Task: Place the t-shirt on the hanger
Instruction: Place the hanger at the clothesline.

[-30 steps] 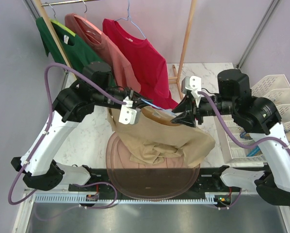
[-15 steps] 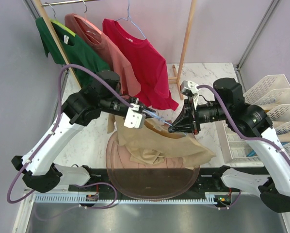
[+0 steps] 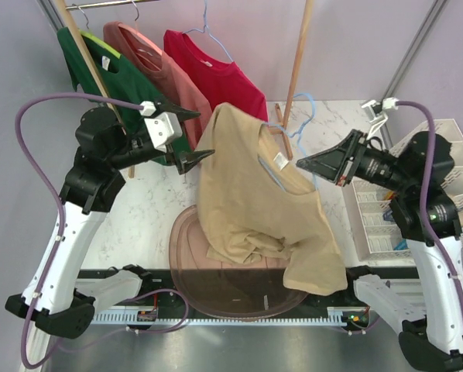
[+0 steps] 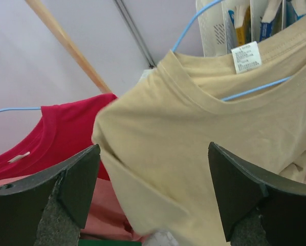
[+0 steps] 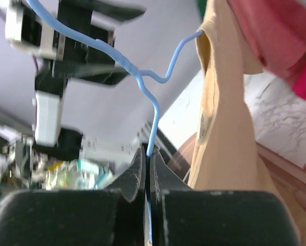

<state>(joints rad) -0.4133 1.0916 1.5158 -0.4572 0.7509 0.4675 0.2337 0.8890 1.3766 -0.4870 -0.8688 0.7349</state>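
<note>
Tan t-shirt (image 3: 247,194) is seen draped on the hanger (image 4: 255,89) — blue wire is visible inside the collar — and is held aloft above the counter (image 3: 146,209). Right pincer (image 5: 147,151) is pressed together on the hanger's wire; left pincer (image 3: 200,134) is spread, empty, beside one shoulder. Threading is judged done; far-shoulder seating cannot be confirmed.

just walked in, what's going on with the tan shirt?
The right gripper is shut on the light-blue hanger and holds it up over the table. The tan t-shirt hangs from it, with the wire visible inside the collar and the lower part crumpled. The left gripper is open beside the shirt's shoulder and holds nothing.
</note>
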